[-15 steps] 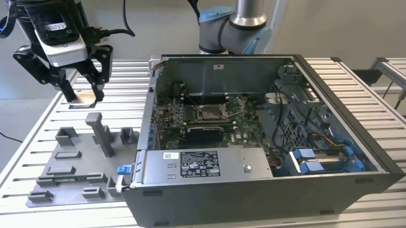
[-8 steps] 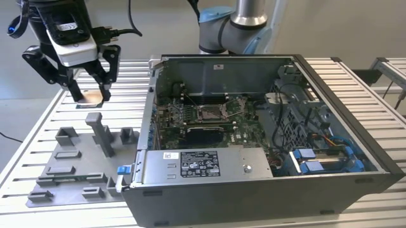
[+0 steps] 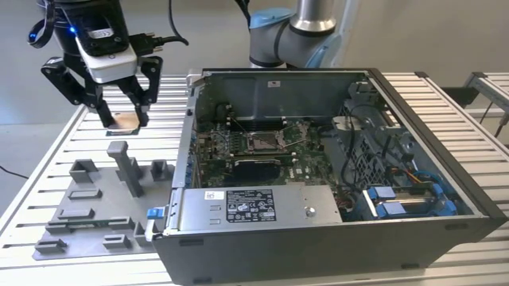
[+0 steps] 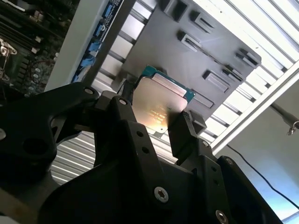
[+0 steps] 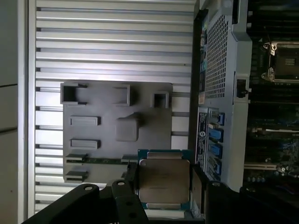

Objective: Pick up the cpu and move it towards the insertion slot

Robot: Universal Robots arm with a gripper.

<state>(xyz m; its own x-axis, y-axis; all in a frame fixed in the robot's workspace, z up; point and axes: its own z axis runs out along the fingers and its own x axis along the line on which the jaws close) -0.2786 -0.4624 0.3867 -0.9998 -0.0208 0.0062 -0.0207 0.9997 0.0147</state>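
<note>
One gripper (image 3: 124, 121) hangs above the slatted table (image 3: 64, 155), fingers pinching one cpu (image 3: 125, 121) by opposite edges, clear of the grey tray (image 3: 95, 205) below. The exterior view takes in the whole open PC case (image 3: 334, 179) w/ the single insertion slot (image 3: 263, 141) on its motherboard, well apart from the chip toward the exterior view's right. In both wrist views the cpu (image 4: 161, 105) (image 5: 163, 179) sits flat between the two black fingers (image 4: 184, 135), its silvery lid and teal rim visible; the first wrist view also catches the slot (image 5: 282, 60) inside the case.
</note>
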